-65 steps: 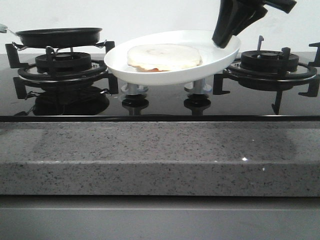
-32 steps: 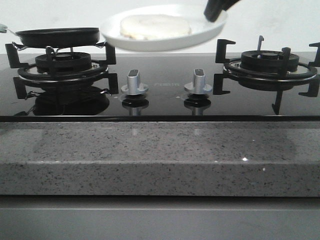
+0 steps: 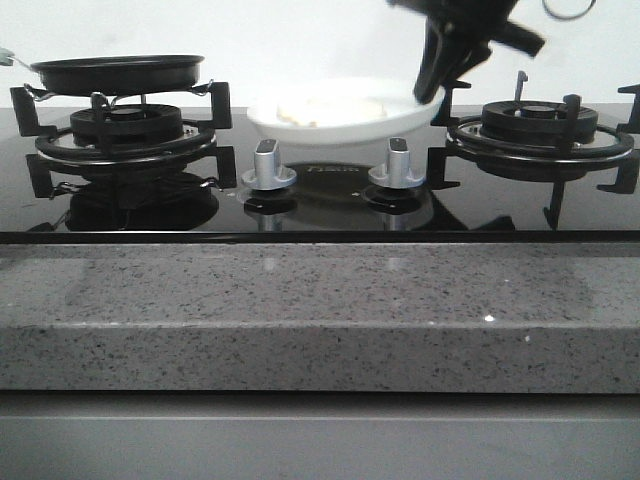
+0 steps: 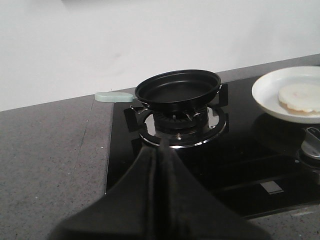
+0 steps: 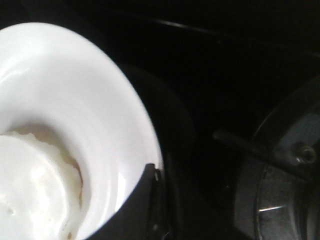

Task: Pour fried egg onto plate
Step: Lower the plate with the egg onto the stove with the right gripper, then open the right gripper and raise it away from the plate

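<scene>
Creamy-white, the fried egg [image 3: 330,108] lies flat in the plate [image 3: 345,125], and we see it again from the left wrist as a pale disc around the dish's middle. We find the plate between the two burners, behind the two silver knobs [image 3: 270,165], low over the black glass cooktop [image 3: 330,200]; from the front we cannot tell whether it touches the glass or hangs just above it. Our right fingers [image 3: 432,85] are clamped on the plate's right rim, and the right wrist view shows the dark finger [image 5: 145,205] pressed against the white edge [image 5: 140,125] with the egg [image 5: 35,185] close by inside the dish.

On the left burner [image 3: 125,135] sits the black frying pan [image 3: 118,72], bare inside, its pale green handle [image 4: 114,96] pointing away from the plate. Our left fingers [image 4: 161,150] are pressed together and hold nothing, well apart from the pan, over the near edge of the cooktop. The right burner [image 3: 540,130] carries nothing. Speckled grey stone forms the counter [image 3: 320,310] in front of the hob.
</scene>
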